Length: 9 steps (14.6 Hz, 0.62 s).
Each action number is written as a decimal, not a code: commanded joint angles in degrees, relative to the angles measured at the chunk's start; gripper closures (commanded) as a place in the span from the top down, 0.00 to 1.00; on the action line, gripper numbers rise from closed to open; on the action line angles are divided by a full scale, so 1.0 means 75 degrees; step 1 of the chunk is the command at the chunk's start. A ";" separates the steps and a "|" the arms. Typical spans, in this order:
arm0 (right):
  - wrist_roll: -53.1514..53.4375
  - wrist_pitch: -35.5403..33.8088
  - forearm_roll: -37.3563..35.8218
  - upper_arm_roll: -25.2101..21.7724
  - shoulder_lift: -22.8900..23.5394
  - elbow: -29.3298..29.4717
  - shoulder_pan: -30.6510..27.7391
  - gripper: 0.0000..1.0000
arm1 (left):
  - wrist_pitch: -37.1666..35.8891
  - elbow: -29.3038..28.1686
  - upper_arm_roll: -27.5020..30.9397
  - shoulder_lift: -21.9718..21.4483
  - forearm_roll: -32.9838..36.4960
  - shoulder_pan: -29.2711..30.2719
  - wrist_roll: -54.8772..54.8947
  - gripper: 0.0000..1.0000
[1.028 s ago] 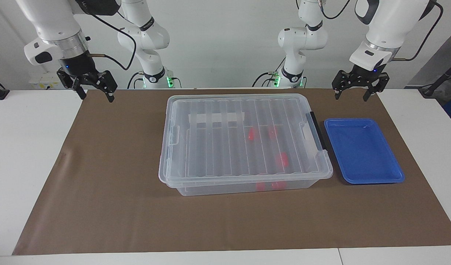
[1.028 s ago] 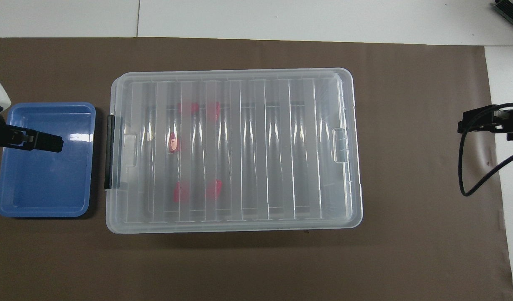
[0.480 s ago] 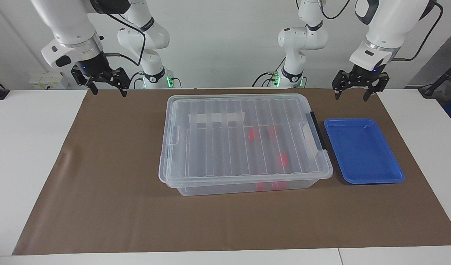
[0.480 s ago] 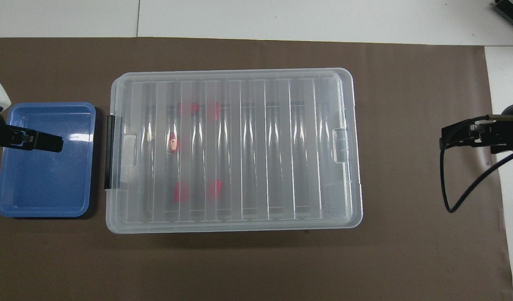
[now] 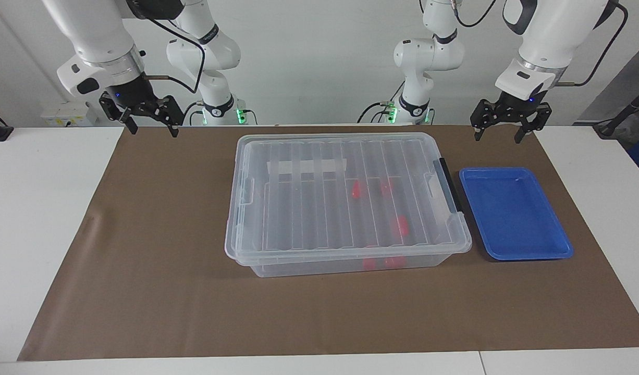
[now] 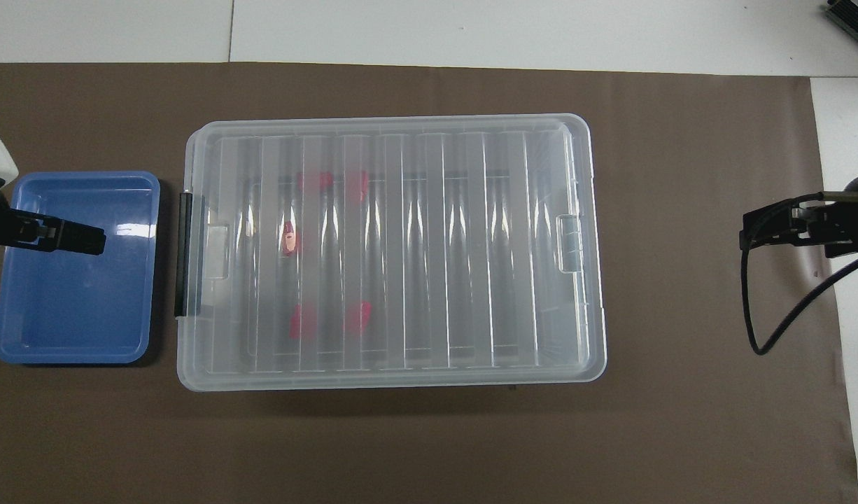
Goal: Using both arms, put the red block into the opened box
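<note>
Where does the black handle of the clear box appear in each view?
Facing view: the black handle is at the box's right end, next to the blue tray.
Overhead view: the black handle is at the box's left end, again next to the blue tray.
Shared landmark: the blue tray.

Lighting: bright, even, from above. You get white glare streaks along the clear box lid (image 6: 394, 241) ribs and one glint in the blue tray (image 6: 75, 336). Shadows: soft and short under the box and tray on the brown mat (image 5: 158, 245). Focus: sharp throughout.
</note>
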 commanded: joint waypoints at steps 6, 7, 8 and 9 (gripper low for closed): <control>0.0114 -0.0017 0.0013 0.0033 -0.0181 -0.0283 -0.0081 1.00 | -0.0059 -0.0016 0.0008 -0.0069 -0.0051 0.0025 0.0032 1.00; 0.0114 -0.0028 0.0024 0.0033 -0.0181 -0.0294 -0.0081 1.00 | -0.0048 -0.0016 -0.0004 -0.0069 -0.0051 0.0025 0.0032 1.00; 0.0114 -0.0029 0.0024 0.0033 -0.0216 -0.0295 -0.0081 1.00 | -0.0048 -0.0016 0.0008 -0.0069 -0.0051 0.0025 0.0032 1.00; 0.0114 -0.0029 0.0024 0.0021 -0.0216 -0.0306 -0.0081 1.00 | -0.0048 -0.0016 0.0008 -0.0069 -0.0051 0.0025 0.0032 1.00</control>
